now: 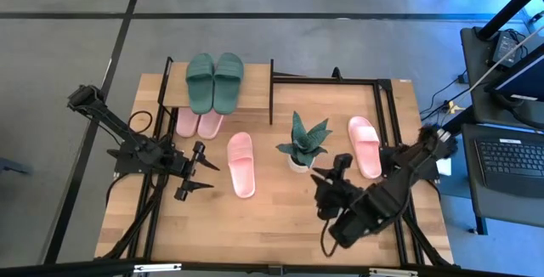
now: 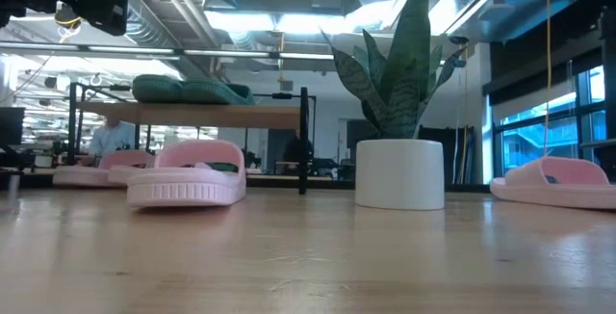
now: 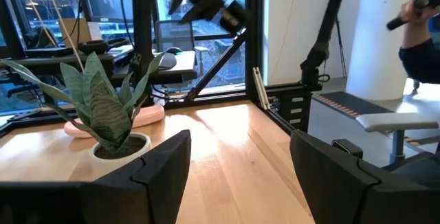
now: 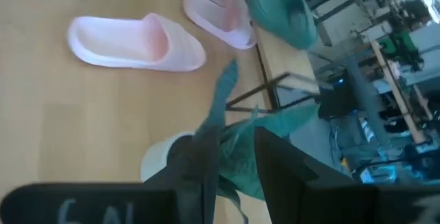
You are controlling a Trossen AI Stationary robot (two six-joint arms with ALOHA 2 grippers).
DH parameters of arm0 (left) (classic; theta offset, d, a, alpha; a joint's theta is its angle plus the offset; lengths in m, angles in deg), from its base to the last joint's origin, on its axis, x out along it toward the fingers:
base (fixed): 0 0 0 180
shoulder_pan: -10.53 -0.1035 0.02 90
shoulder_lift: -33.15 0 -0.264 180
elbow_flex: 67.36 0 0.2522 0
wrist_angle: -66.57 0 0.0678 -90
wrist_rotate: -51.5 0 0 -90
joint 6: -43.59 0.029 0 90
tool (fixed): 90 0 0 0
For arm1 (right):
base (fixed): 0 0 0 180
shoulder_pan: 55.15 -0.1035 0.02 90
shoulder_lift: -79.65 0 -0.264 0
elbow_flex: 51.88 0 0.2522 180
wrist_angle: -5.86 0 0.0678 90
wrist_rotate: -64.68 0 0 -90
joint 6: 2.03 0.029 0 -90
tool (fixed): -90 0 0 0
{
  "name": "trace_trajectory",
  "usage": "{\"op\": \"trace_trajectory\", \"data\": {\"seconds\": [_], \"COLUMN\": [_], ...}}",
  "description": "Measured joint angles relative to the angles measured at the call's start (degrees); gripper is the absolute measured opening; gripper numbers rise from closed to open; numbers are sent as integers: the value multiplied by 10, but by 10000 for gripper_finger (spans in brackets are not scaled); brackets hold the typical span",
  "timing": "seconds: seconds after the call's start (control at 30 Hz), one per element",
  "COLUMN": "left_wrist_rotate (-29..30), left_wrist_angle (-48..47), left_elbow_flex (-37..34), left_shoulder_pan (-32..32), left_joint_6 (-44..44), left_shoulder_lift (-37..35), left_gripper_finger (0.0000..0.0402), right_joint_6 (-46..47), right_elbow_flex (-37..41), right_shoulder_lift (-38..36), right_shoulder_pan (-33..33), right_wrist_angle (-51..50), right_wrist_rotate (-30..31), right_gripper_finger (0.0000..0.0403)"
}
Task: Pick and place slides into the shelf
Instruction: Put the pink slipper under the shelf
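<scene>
The table [image 1: 272,226] is being worked over by both arms, with the shelf [image 1: 174,90] standing at its far left corner, beyond the left claw [image 1: 194,175]. The dark green pair [image 1: 215,81] is already resting on the top board, and a pink pair [image 1: 197,124] is lying on the level beneath it. Two pink slides are still lying loose. One [image 1: 240,164] is lying just beside the left claw, on its inner side; the other [image 1: 365,145] is lying beyond the right claw [image 1: 330,194], toward the right edge. The potted plant [image 1: 303,144] is standing between them, just ahead of the right claw.

The left claw is being held wide apart with nothing in it, raised off the table. The right claw is being held partly closed, also gripping nothing.

The near pink slide is probably being lined up next. It should be taken across the strap from above, with the fingers [image 3: 161,165] kept clear of the plant's leaves.
</scene>
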Motion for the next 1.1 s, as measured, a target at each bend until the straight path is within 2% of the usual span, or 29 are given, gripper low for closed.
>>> {"op": "trace_trajectory", "data": {"seconds": [0.23, 0.33, 0.43, 0.57, 0.67, 0.8, 0.97, 1.1], "left_wrist_rotate": [0, 0, 2, 3, 3, 10, 105, 113], "left_wrist_angle": [0, 0, 3, 11, 12, 12, 8, 8], "left_elbow_flex": [0, 0, 0, 0, 0, 0, 0, 0], "left_shoulder_pan": [0, 0, 0, 0, 0, 0, -12, -42], "left_joint_6": [2, 29, 61, 102, 122, 134, 131, 126], "left_shoulder_lift": [0, 0, 0, 0, 0, 0, 0, 5], "left_gripper_finger": [240, 240, 240, 240, 240, 240, 240, 240], "right_joint_6": [-24, -62, -108, -169, -212, -241, -239, -245], "right_elbow_flex": [272, 377, 470, 581, 658, 738, 800, 844], "right_shoulder_lift": [-164, -246, -333, -440, -511, -585, -650, -676], "right_shoulder_pan": [28, 40, 53, 75, 91, 102, 125, 161], "right_wrist_angle": [236, 343, 454, 589, 680, 744, 782, 830], "right_wrist_rotate": [-34, -64, -110, -199, -250, -275, -310, -320], "right_gripper_finger": [95, 95, 95, 95, 95, 95, 95, 95]}}
